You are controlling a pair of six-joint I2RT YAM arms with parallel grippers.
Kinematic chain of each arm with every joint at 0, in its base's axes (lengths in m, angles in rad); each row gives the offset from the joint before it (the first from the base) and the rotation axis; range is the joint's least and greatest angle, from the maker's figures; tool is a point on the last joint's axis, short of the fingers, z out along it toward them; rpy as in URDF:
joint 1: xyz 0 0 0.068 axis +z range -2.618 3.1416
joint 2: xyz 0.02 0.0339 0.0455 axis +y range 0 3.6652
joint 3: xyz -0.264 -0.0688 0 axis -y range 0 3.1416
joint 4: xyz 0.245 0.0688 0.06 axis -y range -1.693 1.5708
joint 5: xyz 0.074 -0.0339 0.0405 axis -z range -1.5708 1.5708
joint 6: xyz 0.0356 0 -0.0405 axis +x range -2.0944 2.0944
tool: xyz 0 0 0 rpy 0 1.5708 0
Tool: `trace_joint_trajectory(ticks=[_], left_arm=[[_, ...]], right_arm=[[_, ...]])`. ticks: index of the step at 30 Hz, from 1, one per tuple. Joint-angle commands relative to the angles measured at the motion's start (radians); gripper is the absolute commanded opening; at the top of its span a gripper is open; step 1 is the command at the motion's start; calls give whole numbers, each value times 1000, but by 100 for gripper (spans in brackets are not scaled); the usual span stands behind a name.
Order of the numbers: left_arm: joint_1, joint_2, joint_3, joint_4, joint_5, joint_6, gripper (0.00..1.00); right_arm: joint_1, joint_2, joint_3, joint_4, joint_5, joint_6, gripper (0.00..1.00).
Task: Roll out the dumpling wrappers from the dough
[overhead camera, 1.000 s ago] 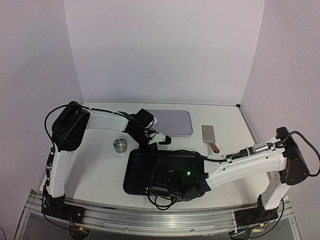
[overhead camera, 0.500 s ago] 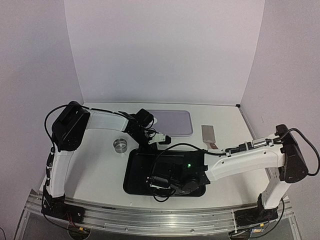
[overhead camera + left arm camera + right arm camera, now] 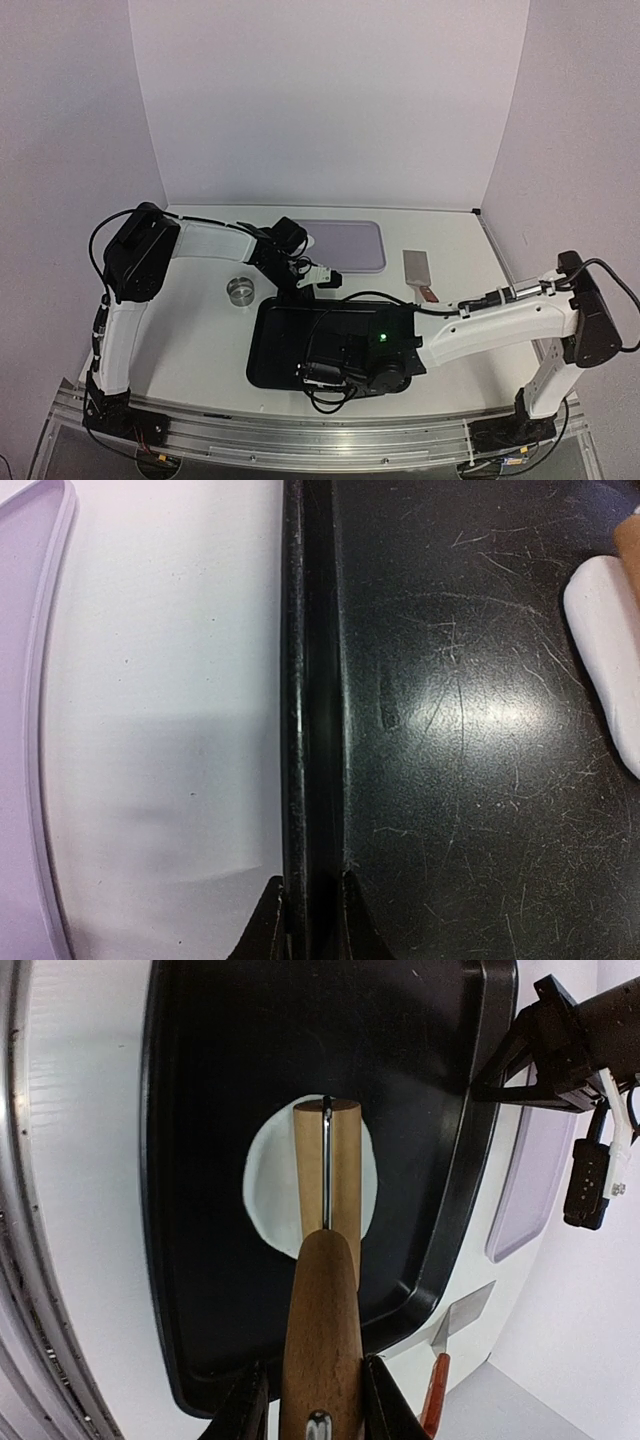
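Right arm stretched low along the near edge, right gripper [image 3: 315,1400] closed round a wooden rolling pin [image 3: 325,1250], which lies across the flattened dough [image 3: 262,1175] in the middle of the black tray [image 3: 200,1080]. Beyond, left arm bent in from the left edge, left gripper [image 3: 306,925] pinching the tray's far rim. Lilac tray [image 3: 345,245] at the far edge.

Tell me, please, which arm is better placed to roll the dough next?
Right: the right gripper holds the rolling pin lying across the dough in the black tray, while the left gripper pinches the tray's rim.
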Motion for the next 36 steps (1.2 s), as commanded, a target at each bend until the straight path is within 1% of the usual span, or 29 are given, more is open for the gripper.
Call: trace_joint_trajectory(ticks=[1, 5, 8, 11, 14, 17, 23, 27, 31, 36], left_arm=[[17, 19, 46, 57, -135, 54, 0], [17, 12, 42, 60, -138, 54, 0], [17, 14, 38, 63, -139, 54, 0], [17, 19, 37, 66, -137, 54, 0], [18, 21, 37, 68, -135, 51, 0], [17, 22, 35, 67, -135, 52, 0], [17, 19, 37, 68, -135, 52, 0], [17, 14, 38, 67, -138, 51, 0], [17, 11, 42, 67, -139, 52, 0], [18, 10, 43, 65, -141, 56, 0]], right_arm=[[-63, 96, -25, -2, -108, -58, 0], [-56, 64, -42, -7, -127, 13, 0], [11, 21, -54, -63, -98, 59, 0], [70, 30, -31, -137, -102, 111, 0], [91, 46, -13, -177, -119, 145, 0], [79, 47, -17, -175, -103, 132, 0], [-35, 70, 1, -138, -93, 47, 0], [-93, 97, 12, -106, -117, -7, 0], [-99, 141, 13, -94, -124, 2, 0], [-59, 84, -28, -98, -111, 77, 0]])
